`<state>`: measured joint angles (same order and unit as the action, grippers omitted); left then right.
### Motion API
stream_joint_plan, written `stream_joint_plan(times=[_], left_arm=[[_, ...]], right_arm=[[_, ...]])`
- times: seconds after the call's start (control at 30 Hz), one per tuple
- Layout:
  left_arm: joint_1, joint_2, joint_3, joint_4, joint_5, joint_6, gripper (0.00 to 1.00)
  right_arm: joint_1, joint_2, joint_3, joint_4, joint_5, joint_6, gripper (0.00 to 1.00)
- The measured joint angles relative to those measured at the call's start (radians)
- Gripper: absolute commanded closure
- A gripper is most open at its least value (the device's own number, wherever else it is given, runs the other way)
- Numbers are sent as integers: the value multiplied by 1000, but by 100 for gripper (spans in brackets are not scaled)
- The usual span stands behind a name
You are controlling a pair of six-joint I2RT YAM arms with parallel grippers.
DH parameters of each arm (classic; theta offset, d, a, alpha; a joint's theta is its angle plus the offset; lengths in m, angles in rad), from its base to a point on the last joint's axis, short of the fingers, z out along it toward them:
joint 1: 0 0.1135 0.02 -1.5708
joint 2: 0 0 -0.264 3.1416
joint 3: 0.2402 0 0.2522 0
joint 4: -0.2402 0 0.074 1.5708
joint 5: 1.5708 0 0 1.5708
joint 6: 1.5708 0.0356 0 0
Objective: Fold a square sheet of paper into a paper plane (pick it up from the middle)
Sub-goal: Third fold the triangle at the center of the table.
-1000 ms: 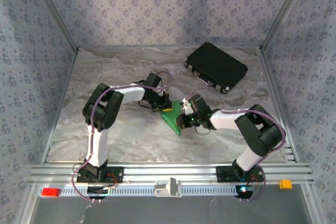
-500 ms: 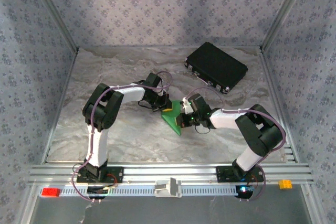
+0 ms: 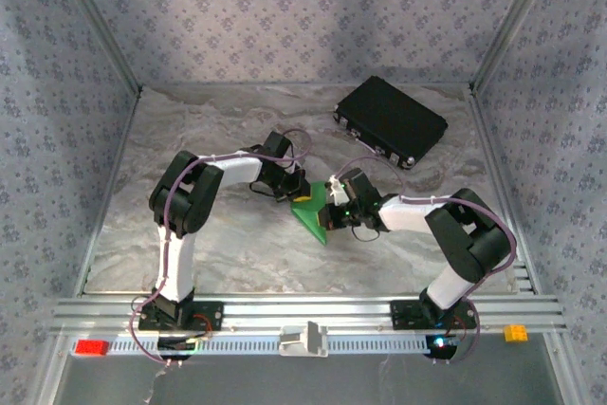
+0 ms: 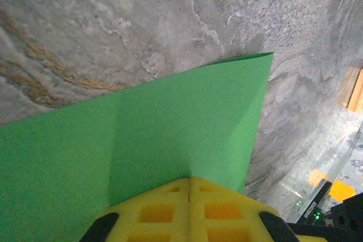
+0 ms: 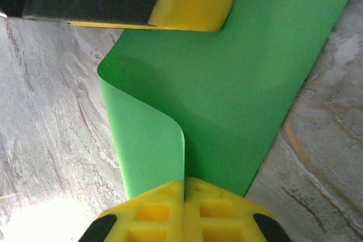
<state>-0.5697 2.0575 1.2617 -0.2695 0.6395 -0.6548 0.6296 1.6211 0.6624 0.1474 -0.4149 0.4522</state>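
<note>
Left gripper (image 4: 189, 182): fingers pressed together, tips resting on the square sheet of paper (image 4: 170, 134), which spreads out ahead of them. Right gripper (image 5: 184, 184): pinching the sheet's curled-up flap.

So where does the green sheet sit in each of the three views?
Top external: green sheet near the picture's centre.
Left wrist: green sheet across the lower left, its corner pointing upper right.
Right wrist: green sheet diagonally through the middle, one edge curled.
Shared landmark: the marbled grey table beneath it.
</note>
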Motion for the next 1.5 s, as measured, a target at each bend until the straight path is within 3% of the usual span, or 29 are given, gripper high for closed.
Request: stream_joint_plan(times=[1.13, 1.3, 1.5], left_arm=[[0, 0, 0, 0, 0, 0, 94], [0, 0, 3, -1, 0, 0, 87], [-3, 0, 40, -18, -8, -3, 67]], right_arm=[[-3, 22, 4, -13, 7, -8, 100], [-3, 22, 5, -14, 8, -15, 100], [-3, 25, 14, -22, 12, -16, 100]])
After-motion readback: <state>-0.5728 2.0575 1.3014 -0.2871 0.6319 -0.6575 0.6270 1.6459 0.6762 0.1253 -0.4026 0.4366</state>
